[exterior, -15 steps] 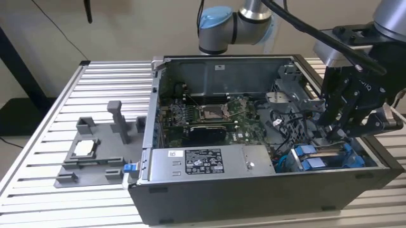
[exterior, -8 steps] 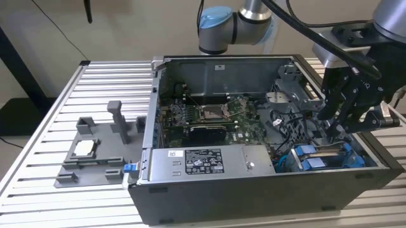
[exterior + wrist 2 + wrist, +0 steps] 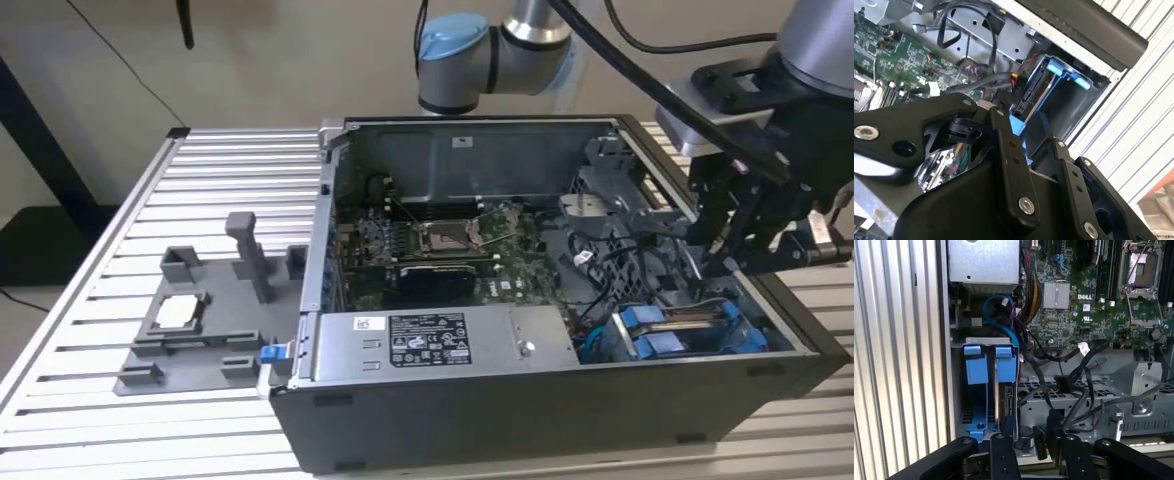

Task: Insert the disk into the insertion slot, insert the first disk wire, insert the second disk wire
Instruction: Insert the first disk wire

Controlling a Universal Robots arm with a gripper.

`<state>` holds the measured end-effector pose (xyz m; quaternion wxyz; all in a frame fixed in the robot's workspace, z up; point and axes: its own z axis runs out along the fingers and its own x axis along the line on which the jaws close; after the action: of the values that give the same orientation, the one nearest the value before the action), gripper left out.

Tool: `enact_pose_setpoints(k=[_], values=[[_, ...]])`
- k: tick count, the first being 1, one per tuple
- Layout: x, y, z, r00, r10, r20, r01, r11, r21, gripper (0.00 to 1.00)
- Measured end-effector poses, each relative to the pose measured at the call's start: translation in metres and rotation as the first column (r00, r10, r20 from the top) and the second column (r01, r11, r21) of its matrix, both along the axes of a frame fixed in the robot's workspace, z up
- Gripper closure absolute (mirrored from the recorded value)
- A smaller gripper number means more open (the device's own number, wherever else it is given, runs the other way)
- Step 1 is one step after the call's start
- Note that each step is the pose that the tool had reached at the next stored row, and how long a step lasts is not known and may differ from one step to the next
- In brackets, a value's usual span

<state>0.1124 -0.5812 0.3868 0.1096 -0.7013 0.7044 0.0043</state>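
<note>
Already slotted in, the disk [image 3: 690, 320] lies just below the tool [image 3: 731, 262].

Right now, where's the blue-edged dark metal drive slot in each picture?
Exterior view: blue-edged dark metal drive slot, case's near corner, at the exterior view's right.
Second wrist view: drive slot against the case's side wall.
First wrist view: drive slot beside the ribbed metal table.
Shared landmark: green circuit board.

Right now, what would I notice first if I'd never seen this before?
The big open computer case on the ribbed table, with its green circuit board showing inside. Next, the black claw hanging over the case's end at the exterior view's right, close to the bright blue drive bay.
</note>
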Motion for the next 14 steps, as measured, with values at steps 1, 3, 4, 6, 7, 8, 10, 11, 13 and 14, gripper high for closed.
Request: enact_pose_setpoints(k=[1,3,4,6,7,8,10,11,13,14], values=[[0.0,0.0,-0.0002,1.0,0.0,0.0078,0.0,1.0,0.0001,0.6],[0.0,-0.0001,-0.0005,0.9997,0.002,0.0238,-0.002,1.0,0.0002,0.6],[0.0,0.0,-0.0005,0.9996,0.003,0.0287,-0.003,1.0,0.0,0.6],[0.0007,0.0001,-0.0007,0.9995,0.007,0.0307,-0.007,1.0,0.0002,0.6],[0.001,0.0001,-0.0009,0.9995,0.008,0.031,-0.008,1.0,0.0008,0.6],[0.0014,0.0,-0.0011,0.9995,0.01,0.0312,-0.01,1.0,0.0016,0.6],[0.0036,0.0,-0.0015,0.9994,0.014,0.0313,-0.014,0.9999,0.0033,0.6],[0.0052,0.0,-0.0017,0.9994,0.016,0.0312,-0.016,0.9999,0.0039,0.6],[0.0082,0.0001,-0.0021,0.9993,0.019,0.0313,-0.02,0.9998,0.0046,0.6],[0.0088,0.0002,-0.0022,0.9993,0.021,0.0313,-0.021,0.9998,0.0046,0.6]])
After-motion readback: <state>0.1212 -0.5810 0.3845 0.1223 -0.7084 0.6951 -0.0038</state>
